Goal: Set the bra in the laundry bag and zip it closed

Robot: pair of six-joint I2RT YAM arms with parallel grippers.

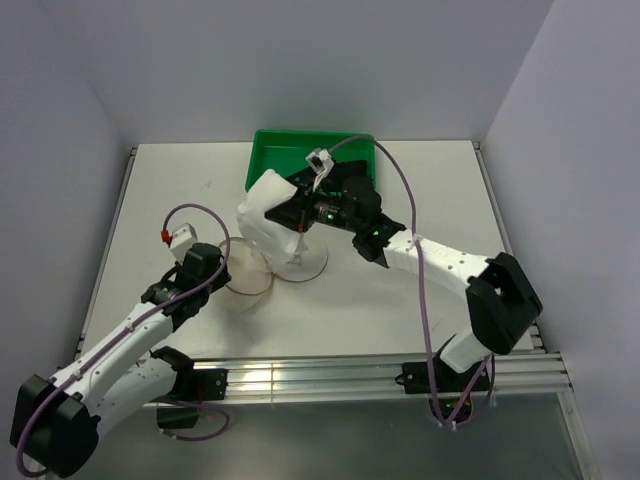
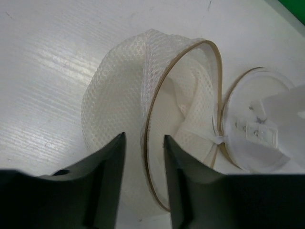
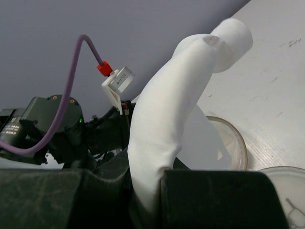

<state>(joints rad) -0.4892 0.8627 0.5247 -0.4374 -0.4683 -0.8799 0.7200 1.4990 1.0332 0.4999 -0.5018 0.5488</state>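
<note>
left wrist view: the left gripper (image 2: 144, 137) is partly open. Its two dark fingers (image 2: 107, 181) stand on either side of the tan hoop rim (image 2: 157, 90) of the laundry bag (image 2: 114, 95), with a little gap on each side, so it grips nothing. the white mesh bag lies slumped on the white table (image 2: 52, 62) with its mouth gaping toward the camera. just beside it to the right lies a round flat panel (image 2: 257, 129) with a small label.

in the right wrist view, the right gripper (image 3: 143, 191) is clamped on a thick fold of the smooth white bra (image 3: 167, 119). the fold rises out of the closed jaws and curls over at its top.

from the top external view, the right gripper (image 1: 302, 215) holds the white bra (image 1: 268, 210) lifted above the table (image 1: 170, 190), just in front of the green tray (image 1: 290, 145). the left gripper (image 1: 232, 262) is low at the bag's near-left edge. a dark shape in the tray merges with the right wrist.
</note>
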